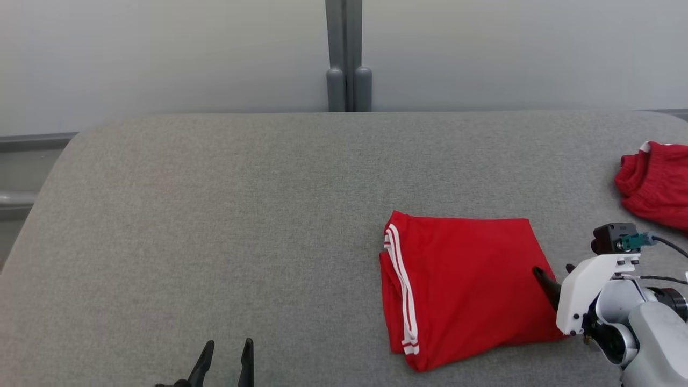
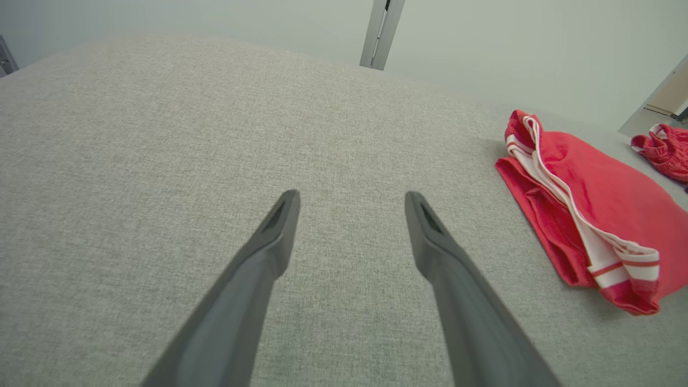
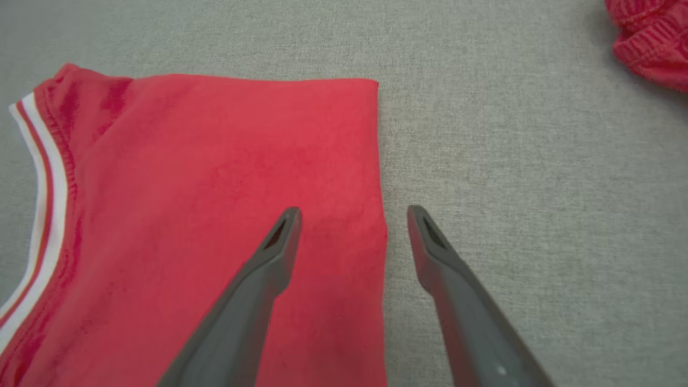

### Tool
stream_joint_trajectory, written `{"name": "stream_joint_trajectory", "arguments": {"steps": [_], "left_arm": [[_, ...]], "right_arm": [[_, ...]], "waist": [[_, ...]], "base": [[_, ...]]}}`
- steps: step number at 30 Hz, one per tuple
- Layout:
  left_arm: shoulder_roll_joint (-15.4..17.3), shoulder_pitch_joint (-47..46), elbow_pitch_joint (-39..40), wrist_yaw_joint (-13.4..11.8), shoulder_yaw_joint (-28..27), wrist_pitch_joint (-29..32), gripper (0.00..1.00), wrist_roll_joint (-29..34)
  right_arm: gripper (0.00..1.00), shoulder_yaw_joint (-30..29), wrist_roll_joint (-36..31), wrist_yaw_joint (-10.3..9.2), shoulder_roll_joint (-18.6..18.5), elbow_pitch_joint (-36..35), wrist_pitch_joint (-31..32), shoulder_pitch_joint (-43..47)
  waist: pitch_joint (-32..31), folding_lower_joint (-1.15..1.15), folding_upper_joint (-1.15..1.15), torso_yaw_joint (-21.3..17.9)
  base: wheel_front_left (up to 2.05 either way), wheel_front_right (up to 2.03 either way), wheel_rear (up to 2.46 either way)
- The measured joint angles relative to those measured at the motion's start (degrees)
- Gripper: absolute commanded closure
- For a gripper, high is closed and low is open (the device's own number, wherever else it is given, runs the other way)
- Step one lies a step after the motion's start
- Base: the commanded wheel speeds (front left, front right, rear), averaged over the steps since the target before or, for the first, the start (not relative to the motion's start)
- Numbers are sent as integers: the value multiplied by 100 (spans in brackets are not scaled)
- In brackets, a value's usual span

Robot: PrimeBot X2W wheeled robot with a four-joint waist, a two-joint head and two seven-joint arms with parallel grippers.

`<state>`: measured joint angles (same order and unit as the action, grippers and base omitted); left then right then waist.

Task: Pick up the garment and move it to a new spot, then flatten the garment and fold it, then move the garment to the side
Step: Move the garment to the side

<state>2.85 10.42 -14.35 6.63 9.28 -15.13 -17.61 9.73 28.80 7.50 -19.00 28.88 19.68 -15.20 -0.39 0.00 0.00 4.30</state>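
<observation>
The folded red fabric garment with white stripes lay on the grey table at 9 o'clock from the nearer right gripper, whose parted fingers straddled its edge, while the left gripper waited, also spread.

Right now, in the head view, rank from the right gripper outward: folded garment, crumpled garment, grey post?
1. Folded garment: the right gripper straddles its edge.
2. Crumpled garment: the table's right edge.
3. Post: behind the table.

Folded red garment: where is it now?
Head view: folded red garment right of centre on the grey table, open right gripper straddling its right edge, crumpled red garment farther right.
</observation>
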Motion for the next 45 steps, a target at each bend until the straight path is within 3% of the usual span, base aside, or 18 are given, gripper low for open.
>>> {"name": "stream_joint_trajectory", "arguments": {"steps": [7,16,17,18,24,29,35,45], "left_arm": [[-1,-198,-49,18,66,0,0,9],[-1,-232,-73,23,12,0,0,21],[0,-246,-75,24,13,0,0,21],[0,-288,-74,24,19,0,0,20],[0,-338,-63,16,33,0,0,-25],[0,-448,-46,16,89,0,0,-87],[0,-688,-24,16,125,0,0,-145],[0,-741,-86,18,-7,0,0,-174]], "right_arm": [[0,-52,-224,0,31,927,32,-491],[0,-131,-35,1,97,1521,20,-712],[6,-114,7,2,93,1556,40,-737],[100,-83,115,1,79,1573,-25,-758],[100,67,337,3,-13,1305,-345,-1171],[100,-27,137,3,-318,1163,-533,-2256],[100,-626,-141,2,-612,1470,-358,-3362],[100,-1416,-465,3,-1066,1761,-357,-3449]], "waist": [[240,0,0,325],[456,0,0,583],[476,0,0,592],[504,0,0,607],[595,0,0,584],[745,0,0,520],[1089,0,0,458],[1342,0,0,264]], "base": [[0,0,0],[0,0,0],[0,0,0],[0,0,0],[0,0,0],[0,0,0],[0,0,0],[0,0,0]]}}
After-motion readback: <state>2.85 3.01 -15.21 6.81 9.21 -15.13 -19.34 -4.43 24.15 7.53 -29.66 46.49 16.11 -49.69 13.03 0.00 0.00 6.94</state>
